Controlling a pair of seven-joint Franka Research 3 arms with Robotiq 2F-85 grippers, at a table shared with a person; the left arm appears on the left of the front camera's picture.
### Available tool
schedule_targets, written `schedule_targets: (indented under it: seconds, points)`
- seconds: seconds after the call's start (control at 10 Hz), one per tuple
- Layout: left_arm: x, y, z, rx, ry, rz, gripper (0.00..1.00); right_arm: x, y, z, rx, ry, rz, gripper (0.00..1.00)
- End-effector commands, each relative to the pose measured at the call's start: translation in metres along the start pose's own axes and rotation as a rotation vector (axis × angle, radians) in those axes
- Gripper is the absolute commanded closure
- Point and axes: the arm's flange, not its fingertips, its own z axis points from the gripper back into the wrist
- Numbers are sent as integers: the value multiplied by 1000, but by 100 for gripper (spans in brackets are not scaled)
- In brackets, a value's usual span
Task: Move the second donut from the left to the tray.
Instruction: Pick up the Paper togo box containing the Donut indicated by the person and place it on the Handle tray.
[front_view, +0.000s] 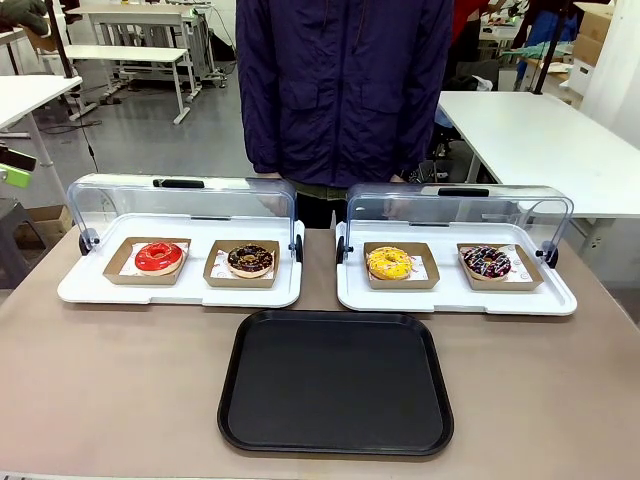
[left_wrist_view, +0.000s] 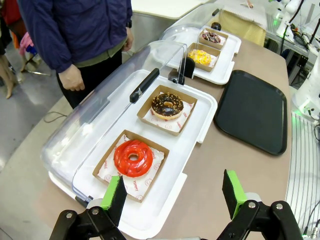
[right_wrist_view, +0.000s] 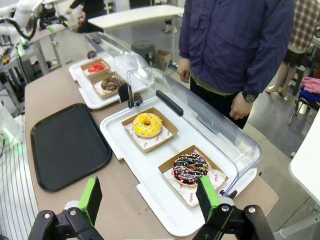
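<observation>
The ring donut with dark chocolate glaze and tan sprinkles (front_view: 250, 260) is sitting in a small brown cardboard square (front_view: 213, 276) on the left white display tray (front_view: 180, 293), just behind the large flat black plastic tray (front_view: 335, 385) on the bench. It is judged light, soft and sticky, so the stiff cardboard edge is the safer grip. The left gripper (left_wrist_view: 175, 195) is hovering near the red-glazed donut (left_wrist_view: 133, 157), fingers spread wide and empty. The right gripper (right_wrist_view: 149, 196) is likewise spread and holding nothing.
</observation>
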Motion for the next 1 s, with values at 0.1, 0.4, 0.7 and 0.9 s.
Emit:
schedule_targets:
  seconds: [0.1,0.4,0.7,0.9]
  points:
    - [1,0,0,-5,-21,-8,0,3,-4,-1,-1,-25,26,0]
    - [1,0,0,-5,-21,-8,0,3,-4,-1,-1,-25,26,0]
    - [1,0,0,-5,-21,-8,0,3,-4,-1,-1,-25,26,0]
    - [1,0,0,-5,-21,-8,0,3,-4,-1,-1,-25,26,0]
